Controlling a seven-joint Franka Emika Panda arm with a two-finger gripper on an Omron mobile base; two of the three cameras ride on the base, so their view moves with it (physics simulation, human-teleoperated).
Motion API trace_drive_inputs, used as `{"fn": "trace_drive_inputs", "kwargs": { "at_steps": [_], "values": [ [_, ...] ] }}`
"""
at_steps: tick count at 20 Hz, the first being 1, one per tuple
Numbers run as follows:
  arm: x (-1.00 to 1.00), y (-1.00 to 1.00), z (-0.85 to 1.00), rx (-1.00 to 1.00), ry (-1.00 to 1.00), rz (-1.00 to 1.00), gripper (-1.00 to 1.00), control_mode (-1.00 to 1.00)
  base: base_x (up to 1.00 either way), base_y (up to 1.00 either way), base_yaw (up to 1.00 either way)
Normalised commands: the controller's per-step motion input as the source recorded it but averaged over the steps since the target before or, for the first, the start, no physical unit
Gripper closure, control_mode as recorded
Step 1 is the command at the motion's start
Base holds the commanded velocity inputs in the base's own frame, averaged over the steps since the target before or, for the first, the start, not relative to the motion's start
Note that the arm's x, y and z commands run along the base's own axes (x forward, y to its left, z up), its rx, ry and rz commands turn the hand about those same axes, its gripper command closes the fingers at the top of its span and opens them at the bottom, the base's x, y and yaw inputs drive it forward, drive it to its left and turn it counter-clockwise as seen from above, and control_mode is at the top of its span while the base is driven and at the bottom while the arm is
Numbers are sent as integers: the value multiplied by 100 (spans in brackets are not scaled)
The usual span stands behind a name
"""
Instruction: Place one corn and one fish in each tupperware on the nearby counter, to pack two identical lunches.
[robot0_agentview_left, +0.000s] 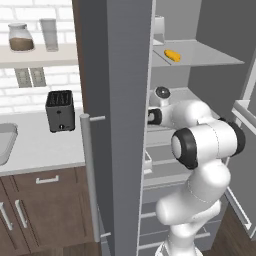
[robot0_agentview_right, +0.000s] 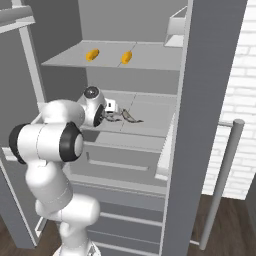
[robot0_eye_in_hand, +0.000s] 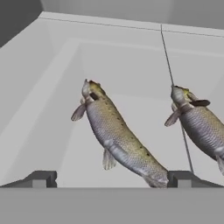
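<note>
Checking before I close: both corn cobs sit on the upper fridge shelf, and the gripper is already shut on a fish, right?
Not quite. The hand view shows the gripper open, its fingertips either side of the near fish, not gripping. Both corn cobs do sit on the upper shelf.

Two corn cobs (robot0_agentview_right: 91, 55) (robot0_agentview_right: 127, 57) side by side on the upper fridge shelf (robot0_agentview_right: 150, 52) — two fish (robot0_eye_in_hand: 118, 135) (robot0_eye_in_hand: 201, 124) on the shelf below
</note>
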Motion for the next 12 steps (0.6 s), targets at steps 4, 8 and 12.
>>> {"fn": "trace_drive_inputs", "kwargs": {
  "at_steps": [4, 8, 12],
  "values": [
    [44, -12, -2, 0, 0, 0, -100, -100, 0, 0, 0],
    [27, -4, -16, 0, 2, 0, -100, -100, 0, 0, 0],
    [21, -1, -24, -1, 4, 0, -100, -100, 0, 0, 0]
  ]
}}
